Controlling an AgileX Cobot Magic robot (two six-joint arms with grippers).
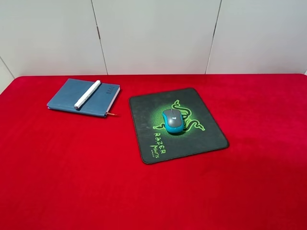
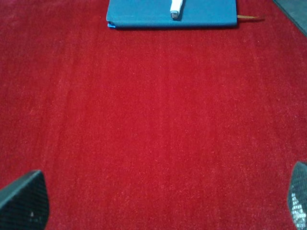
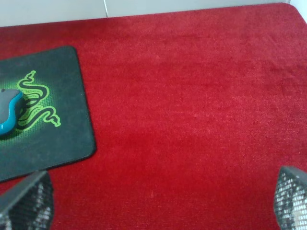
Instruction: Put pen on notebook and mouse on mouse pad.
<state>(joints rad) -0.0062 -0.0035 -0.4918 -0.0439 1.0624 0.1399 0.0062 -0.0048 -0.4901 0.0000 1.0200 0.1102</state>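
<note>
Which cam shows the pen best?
Exterior high: the whole pen is visible, lying diagonally across the notebook. The left wrist view catches only one end of the pen, cut off at the frame edge, still on the notebook. The right wrist view doesn't show it at all.

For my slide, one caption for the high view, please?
Pen on notebook, mouse on mouse pad.

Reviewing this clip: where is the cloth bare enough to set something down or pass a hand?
Bare: the wide front strip below notebook and mouse pad, and everything right of the pad. A narrow gap separates notebook and pad. Taken: pen on notebook, mouse on pad.
</note>
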